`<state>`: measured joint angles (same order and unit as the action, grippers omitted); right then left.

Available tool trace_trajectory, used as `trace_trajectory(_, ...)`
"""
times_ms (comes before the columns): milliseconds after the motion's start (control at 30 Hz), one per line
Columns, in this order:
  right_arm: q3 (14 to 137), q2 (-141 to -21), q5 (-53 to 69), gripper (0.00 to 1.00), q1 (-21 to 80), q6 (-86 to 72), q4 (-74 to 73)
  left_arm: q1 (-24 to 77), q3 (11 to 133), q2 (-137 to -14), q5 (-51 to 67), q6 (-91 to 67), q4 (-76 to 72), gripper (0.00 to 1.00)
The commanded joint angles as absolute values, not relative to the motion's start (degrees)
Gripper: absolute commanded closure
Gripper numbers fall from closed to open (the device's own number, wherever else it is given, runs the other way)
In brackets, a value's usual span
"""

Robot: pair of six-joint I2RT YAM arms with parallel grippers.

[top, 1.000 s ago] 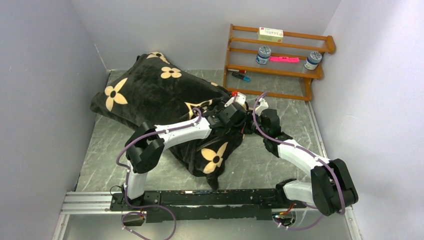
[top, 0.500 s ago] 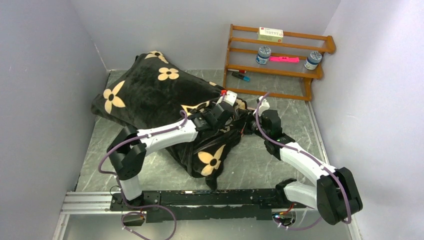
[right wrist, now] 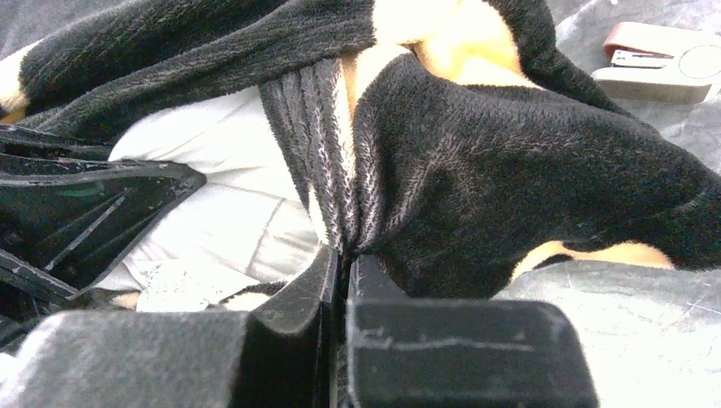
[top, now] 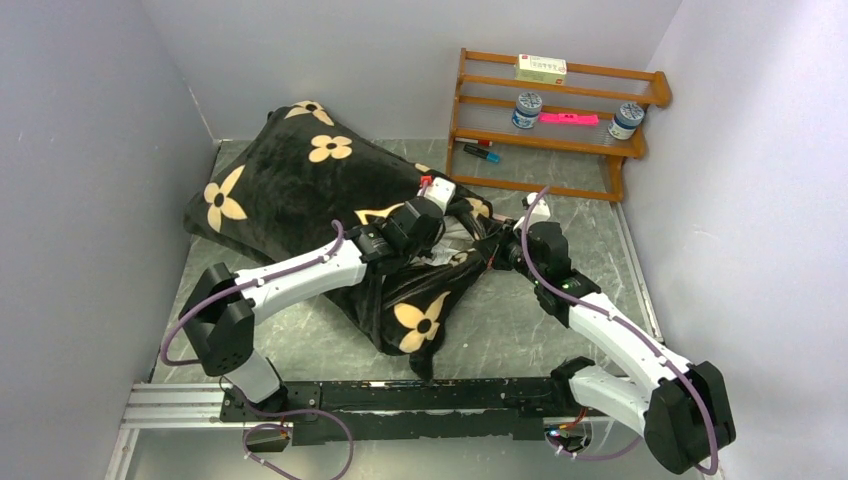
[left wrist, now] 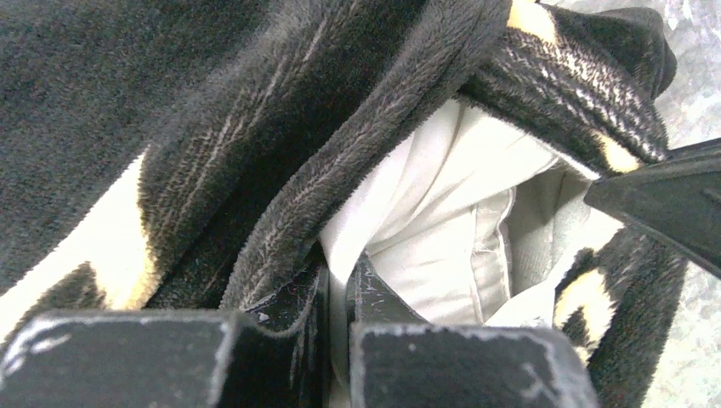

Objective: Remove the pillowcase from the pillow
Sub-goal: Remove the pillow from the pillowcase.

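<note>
Pillowcase of black flowered plush (right wrist: 510, 170) is being clamped by right tool (right wrist: 344, 255), plain white pillow (left wrist: 442, 238) by left tool (left wrist: 340, 274); separate steadily.

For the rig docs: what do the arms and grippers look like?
Left arm and right arm match: white tubular links, bulky black joint housings, a purple cable looped loosely alongside each. Left gripper and right gripper are black and blocky, two flat fingers, edges scuffed pale. Small red tab by the left wrist.

We see only a creased patch of the plump white fabric pillow (left wrist: 442, 229); the black flower-printed plush pillowcase (top: 290, 190) hides the rest.
</note>
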<state>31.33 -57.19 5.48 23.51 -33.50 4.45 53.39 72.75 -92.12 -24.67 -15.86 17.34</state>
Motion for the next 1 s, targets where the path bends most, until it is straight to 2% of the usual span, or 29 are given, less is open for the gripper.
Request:
trace_trajectory(0, 33.2, -57.1, -14.7, 1.00, 20.6, -24.9, -7.3, 48.1, 70.6, -86.6, -33.1, -8.3, 31.9, 0.95)
trace_trajectory(200, 34.0, -57.6, -10.7, 1.00, 21.5, -20.5, -7.9, 46.8, 68.4, -83.5, -33.2, -6.7, 29.3, 0.95)
trace_trajectory(300, 34.6, -57.2, -6.0, 0.98, 23.4, -17.2, -5.5, 46.8, 65.1, -80.6, -26.6, -4.8, 25.1, 0.95)
trace_trajectory(500, 40.6, -59.3, -3.5, 0.80, 28.9, -14.4, -4.2, 46.8, 61.6, -77.0, -15.8, -3.9, 20.8, 0.95)
trace_trajectory(700, 50.2, -64.6, -6.4, 0.53, 34.2, -14.3, -6.4, 46.9, 61.3, -76.9, -13.3, -3.4, 20.2, 0.95)
trace_trajectory(967, 58.6, -71.6, -10.2, 0.41, 36.1, -14.4, -9.5, 46.9, 60.8, -75.9, -14.0, -3.3, 20.1, 0.95)
